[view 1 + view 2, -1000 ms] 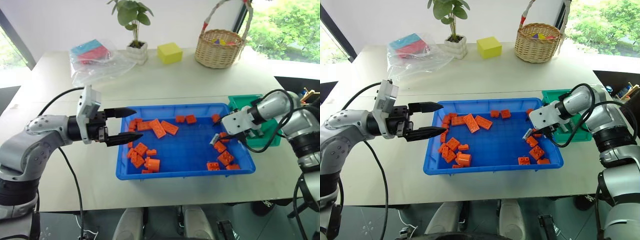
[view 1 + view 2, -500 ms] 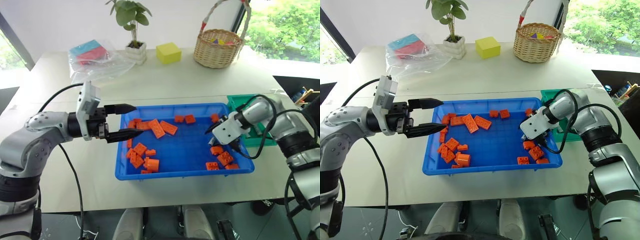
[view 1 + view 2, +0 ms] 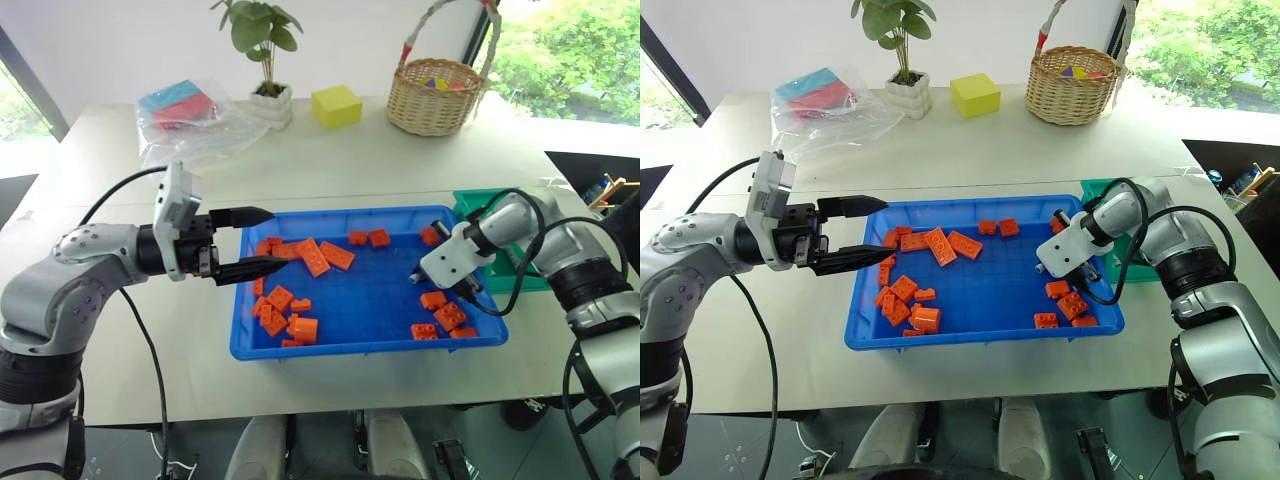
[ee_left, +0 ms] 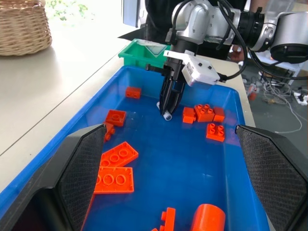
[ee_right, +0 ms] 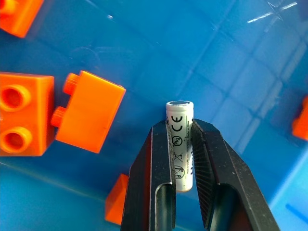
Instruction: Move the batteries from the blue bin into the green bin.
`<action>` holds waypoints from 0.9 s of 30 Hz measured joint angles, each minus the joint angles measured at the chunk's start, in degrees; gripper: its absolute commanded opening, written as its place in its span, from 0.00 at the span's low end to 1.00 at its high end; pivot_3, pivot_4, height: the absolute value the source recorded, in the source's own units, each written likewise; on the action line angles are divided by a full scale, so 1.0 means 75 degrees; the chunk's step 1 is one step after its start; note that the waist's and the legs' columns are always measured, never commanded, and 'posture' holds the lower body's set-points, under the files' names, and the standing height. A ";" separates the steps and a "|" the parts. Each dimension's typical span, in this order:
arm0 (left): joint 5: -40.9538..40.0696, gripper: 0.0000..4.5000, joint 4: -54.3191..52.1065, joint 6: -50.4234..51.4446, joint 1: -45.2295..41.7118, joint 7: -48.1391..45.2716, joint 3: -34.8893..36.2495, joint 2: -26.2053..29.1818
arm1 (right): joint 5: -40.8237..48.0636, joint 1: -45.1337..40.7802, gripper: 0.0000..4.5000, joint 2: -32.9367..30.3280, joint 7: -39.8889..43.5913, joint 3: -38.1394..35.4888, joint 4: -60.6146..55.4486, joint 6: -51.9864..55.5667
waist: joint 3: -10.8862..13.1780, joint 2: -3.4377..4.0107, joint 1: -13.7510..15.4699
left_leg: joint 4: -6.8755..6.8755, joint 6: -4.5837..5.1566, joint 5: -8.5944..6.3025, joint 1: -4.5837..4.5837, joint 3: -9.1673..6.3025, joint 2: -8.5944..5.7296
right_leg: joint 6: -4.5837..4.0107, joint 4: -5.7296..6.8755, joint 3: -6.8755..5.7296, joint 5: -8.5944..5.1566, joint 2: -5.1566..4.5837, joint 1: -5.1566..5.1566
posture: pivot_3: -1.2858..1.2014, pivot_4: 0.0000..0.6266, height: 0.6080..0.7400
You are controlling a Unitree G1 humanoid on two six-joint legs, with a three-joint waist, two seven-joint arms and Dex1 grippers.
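Note:
The blue bin [image 3: 370, 346] lies in front of me with orange bricks [image 3: 312, 256] scattered in it. Over its right part my right gripper [image 3: 418, 274] points down and is shut on a battery [image 5: 180, 144], a small white-grey cylinder lying between the two black fingers [image 5: 154, 163]. The battery's tip [image 4: 166, 116] is just above the bin floor. The green bin [image 3: 480, 203] stands against the blue bin's far right corner, behind the right arm. My left gripper [image 3: 281, 239] hovers level over the bin's left edge, open, with nothing between its fingers.
At the table's back stand a wicker basket [image 3: 436, 97], a yellow block [image 3: 338, 105], a potted plant [image 3: 272, 100] and a clear bag [image 3: 190, 115] with blue and red items. Orange bricks [image 5: 89, 110] lie close around the held battery.
My right gripper has shifted slightly left and down inside the blue bin and has shut on the battery. The left arm has kept still.

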 measured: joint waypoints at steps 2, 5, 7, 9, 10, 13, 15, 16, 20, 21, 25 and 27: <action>0.0000 1.00 0.0002 -0.0002 -0.0001 0.0000 -0.0001 -0.0001 | 0.0197 0.0015 0.01 0.0118 -0.0027 -0.0137 -0.0072 0.0534 | 0.0000 0.0000 -0.0011 | 0.0000 0.0000 0.0000 0.0000 0.0001 0.0000 | -0.0001 0.0000 0.0002 0.0001 0.0000 0.0000 | 0.52 0.24 0.71; 0.0009 1.00 0.0053 -0.0018 -0.0015 -0.0015 -0.0015 -0.0040 | 0.0910 0.0202 0.01 0.0396 -0.0317 -0.0752 -0.0846 0.2186 | 0.0001 0.0001 -0.0001 | -0.0001 0.0000 0.0000 0.0000 -0.0001 0.0001 | -0.0001 0.0008 0.0003 0.0001 -0.0001 -0.0006 | 0.52 0.24 0.71; 0.0034 1.00 0.0092 -0.0025 -0.0037 -0.0030 -0.0053 -0.0075 | 0.1329 0.0275 0.01 0.0466 -0.0741 -0.1291 -0.1620 0.3460 | 0.0001 0.0001 0.0020 | -0.0003 0.0000 0.0000 -0.0001 -0.0005 0.0001 | -0.0001 0.0009 0.0002 0.0001 -0.0001 -0.0007 | 0.52 0.24 0.71; 0.0076 1.00 0.0137 -0.0036 -0.0056 -0.0049 -0.0057 -0.0076 | 0.1715 0.0387 0.01 0.0463 -0.1315 -0.1942 -0.2418 0.4956 | 0.0001 0.0001 0.0070 | -0.0004 -0.0001 0.0000 -0.0003 -0.0008 -0.0001 | -0.0001 0.0008 0.0001 0.0000 -0.0004 -0.0007 | 0.52 0.24 0.71; 0.0101 1.00 0.0149 -0.0038 -0.0067 -0.0057 -0.0063 -0.0080 | 0.1862 0.0438 0.01 0.0415 -0.1583 -0.2277 -0.2799 0.5622 | 0.0001 0.0001 0.0100 | -0.0004 0.0000 -0.0001 -0.0003 -0.0008 -0.0002 | -0.0002 0.0007 0.0001 0.0000 -0.0004 -0.0007 | 0.52 0.24 0.71; 0.0145 1.00 0.0244 -0.0061 -0.0086 -0.0181 -0.0066 -0.0052 | 0.2087 0.1107 0.01 -0.0119 -0.2216 -0.3177 -0.3820 0.6997 | 0.0000 0.0001 0.0260 | -0.0004 0.0003 -0.0004 -0.0012 -0.0009 -0.0007 | -0.0005 -0.0003 -0.0006 -0.0003 -0.0010 -0.0006 | 0.52 0.24 0.71; 0.0163 1.00 0.0376 -0.0080 -0.0092 -0.0261 -0.0069 -0.0046 | 0.2125 0.1606 0.01 -0.0494 -0.2762 -0.3838 -0.4164 0.7925 | 0.0001 0.0001 0.0299 | -0.0003 0.0005 -0.0004 -0.0025 0.0002 -0.0009 | -0.0013 -0.0012 -0.0004 -0.0007 -0.0017 -0.0016 | 0.52 0.24 0.71; 0.0171 1.00 0.0429 -0.0106 -0.0096 -0.0290 -0.0071 -0.0045 | 0.2133 0.1726 0.01 -0.0589 -0.2979 -0.4100 -0.4213 0.8248 | 0.0001 0.0001 0.0294 | -0.0002 0.0005 -0.0005 -0.0026 0.0006 -0.0009 | -0.0013 -0.0012 -0.0004 -0.0006 -0.0019 -0.0019 | 0.52 0.24 0.71; 0.0284 1.00 0.0567 -0.0169 -0.0170 -0.0403 -0.0127 -0.0055 | 0.2193 0.2531 0.01 -0.0997 -0.3681 -0.5088 -0.4625 0.9175 | 0.0000 0.0001 0.0280 | -0.0004 0.0009 -0.0006 -0.0026 0.0008 -0.0007 | -0.0008 -0.0011 -0.0006 -0.0004 -0.0019 -0.0020 | 0.52 0.24 0.71; 0.0318 1.00 0.0614 -0.0176 -0.0190 -0.0415 -0.0147 -0.0060 | 0.2240 0.2774 0.01 -0.1028 -0.3778 -0.5224 -0.4737 0.9274 | 0.0000 0.0001 0.0256 | -0.0004 0.0009 -0.0007 -0.0026 0.0008 -0.0005 | -0.0007 -0.0011 -0.0006 -0.0003 -0.0018 -0.0020 | 0.52 0.24 0.71; 0.0390 1.00 0.0741 -0.0191 -0.0355 -0.0494 -0.0302 -0.0096 | 0.2436 0.3510 0.24 -0.0907 -0.4212 -0.5507 -0.4912 0.9633 | 0.0000 0.0001 0.0154 | -0.0002 0.0013 -0.0007 -0.0024 0.0021 -0.0005 | -0.0005 -0.0009 -0.0002 -0.0002 -0.0020 -0.0019 | 0.52 0.24 0.71; 0.0433 1.00 0.0755 -0.0220 -0.0422 -0.0535 -0.0334 -0.0100 | 0.2544 0.3711 0.46 -0.0778 -0.4425 -0.5563 -0.4978 0.9723 | 0.0000 0.0001 0.0136 | -0.0002 0.0014 -0.0008 -0.0020 0.0021 -0.0004 | -0.0004 -0.0006 -0.0002 -0.0001 -0.0019 -0.0019 | 0.52 0.24 0.71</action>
